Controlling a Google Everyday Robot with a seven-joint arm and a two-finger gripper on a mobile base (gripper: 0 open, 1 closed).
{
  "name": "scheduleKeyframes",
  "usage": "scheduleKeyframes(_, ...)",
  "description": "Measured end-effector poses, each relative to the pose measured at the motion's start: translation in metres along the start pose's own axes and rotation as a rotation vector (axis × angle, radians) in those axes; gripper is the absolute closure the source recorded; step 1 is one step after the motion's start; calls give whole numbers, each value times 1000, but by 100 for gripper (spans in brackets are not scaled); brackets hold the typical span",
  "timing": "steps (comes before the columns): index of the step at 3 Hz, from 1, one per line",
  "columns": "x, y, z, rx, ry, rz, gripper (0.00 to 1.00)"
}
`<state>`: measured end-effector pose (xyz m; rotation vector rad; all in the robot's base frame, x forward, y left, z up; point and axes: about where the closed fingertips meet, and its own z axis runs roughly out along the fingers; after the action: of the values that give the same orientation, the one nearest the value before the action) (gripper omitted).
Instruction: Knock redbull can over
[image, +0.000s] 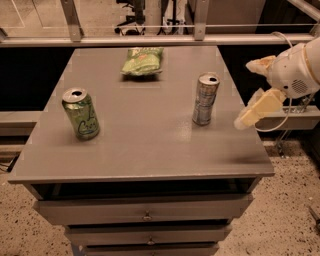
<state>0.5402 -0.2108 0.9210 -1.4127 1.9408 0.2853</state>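
The redbull can (205, 99), tall, slim, silver-grey with blue patches, stands upright on the right half of the grey table (145, 145). My gripper (251, 89) hangs at the table's right edge, to the right of the can and about level with it, not touching it. Its two cream fingers are spread apart, one fingertip (258, 64) above and the other (256, 109) below. It is open and holds nothing.
A wider green can (80, 113) stands upright on the left side of the table. A green chip bag (141, 61) lies at the back middle. Drawers (145, 215) sit below the tabletop. A railing (150, 40) runs behind the table.
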Motion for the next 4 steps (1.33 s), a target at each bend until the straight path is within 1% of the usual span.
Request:
scheduleKeyframes(1,-12,-2,33,0,-186,54,0)
scheduleKeyframes(2,-17,8,59,-25,-301,109,0)
scheduleKeyframes(3,-25,16,79,-47,-398,161,0)
scheduleKeyframes(4,-58,26,99,-84,-534,212,0)
